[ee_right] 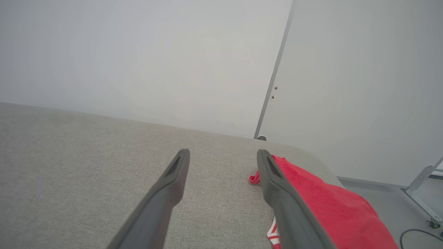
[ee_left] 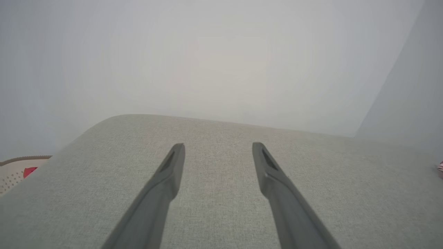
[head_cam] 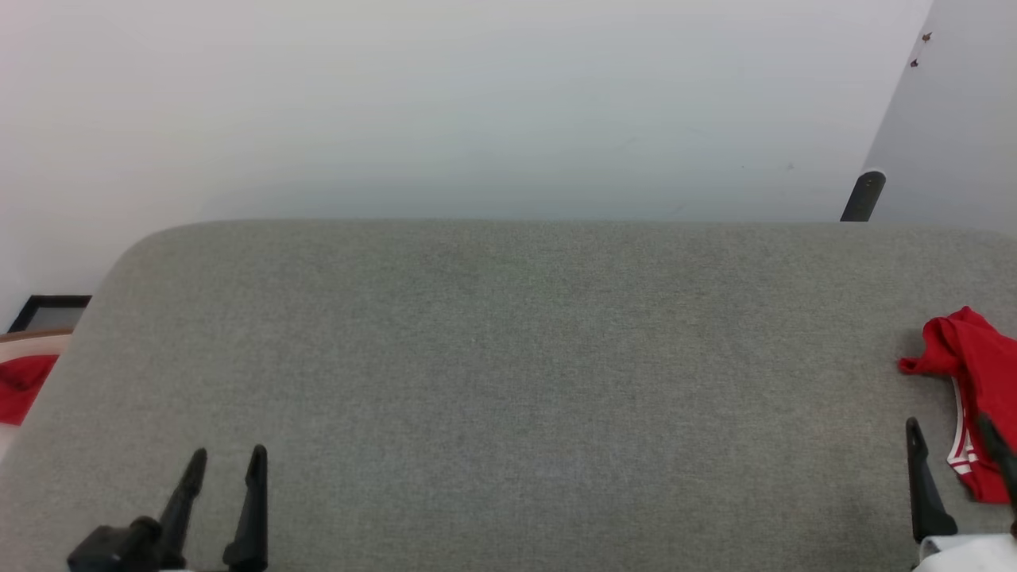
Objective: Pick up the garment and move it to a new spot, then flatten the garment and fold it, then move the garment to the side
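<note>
Two pairs of jaws apart over grey upholstery (head_cam: 508,357); garment (head_cam: 981,373) at right edge; white walls (head_cam: 477,103).

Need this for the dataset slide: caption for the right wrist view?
Open right pincer over a grey fabric surface, the crumpled red garment beside it at the surface's edge.

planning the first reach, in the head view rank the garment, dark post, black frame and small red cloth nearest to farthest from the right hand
From the right hand:
1. garment, just beside it, right edge.
2. dark post, beyond the far edge, right side.
3. black frame and small red cloth, far left; too close to call.
</note>
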Controlling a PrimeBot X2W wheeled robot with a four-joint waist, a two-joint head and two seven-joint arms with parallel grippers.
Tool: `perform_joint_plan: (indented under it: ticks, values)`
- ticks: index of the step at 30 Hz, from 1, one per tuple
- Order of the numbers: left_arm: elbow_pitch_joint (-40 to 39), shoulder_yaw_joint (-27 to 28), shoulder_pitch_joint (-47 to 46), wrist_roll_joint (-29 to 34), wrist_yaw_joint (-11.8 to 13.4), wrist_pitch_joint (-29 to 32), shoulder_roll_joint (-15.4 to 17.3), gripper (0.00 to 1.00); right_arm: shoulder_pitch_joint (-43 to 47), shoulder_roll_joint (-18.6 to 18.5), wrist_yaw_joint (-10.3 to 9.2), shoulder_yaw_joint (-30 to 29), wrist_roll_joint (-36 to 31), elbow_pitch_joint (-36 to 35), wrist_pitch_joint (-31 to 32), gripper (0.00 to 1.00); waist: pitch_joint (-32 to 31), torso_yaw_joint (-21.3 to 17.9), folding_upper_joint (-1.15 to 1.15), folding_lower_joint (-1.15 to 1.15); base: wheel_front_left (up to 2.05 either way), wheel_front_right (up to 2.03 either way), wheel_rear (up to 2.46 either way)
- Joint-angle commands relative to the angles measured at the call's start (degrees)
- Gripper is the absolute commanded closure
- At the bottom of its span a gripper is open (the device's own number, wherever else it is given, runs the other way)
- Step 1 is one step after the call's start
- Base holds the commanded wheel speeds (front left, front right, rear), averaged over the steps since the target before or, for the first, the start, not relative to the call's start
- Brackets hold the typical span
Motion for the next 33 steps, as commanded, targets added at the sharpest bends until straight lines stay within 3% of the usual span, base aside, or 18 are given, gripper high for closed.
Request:
perform_joint_plan:
  ticks: [1,6,33]
  values:
    - [0.03,0.00,-0.01,-0.05,0.00,0.02,-0.05,1.00,-0.03,0.02,0.00,0.00,0.04,0.07,0.00,1.00,0.00,0.00,0.00,0.00,0.00,0.00,0.00]
    - [2.49,-0.66,1.15,-0.58,0.00,0.21,-1.80,1.00,0.46,1.25,0.00,0.22,0.67,3.02,0.52,1.00,0.03,0.00,0.00,0.00,0.00,0.00,0.00]
    - [3.44,1.35,-2.93,-23.49,0.00,7.38,-5.21,1.00,-2.87,2.99,-0.01,1.18,30.95,5.00,5.90,1.00,0.77,0.15,0.00,0.00,0.00,0.00,0.00]
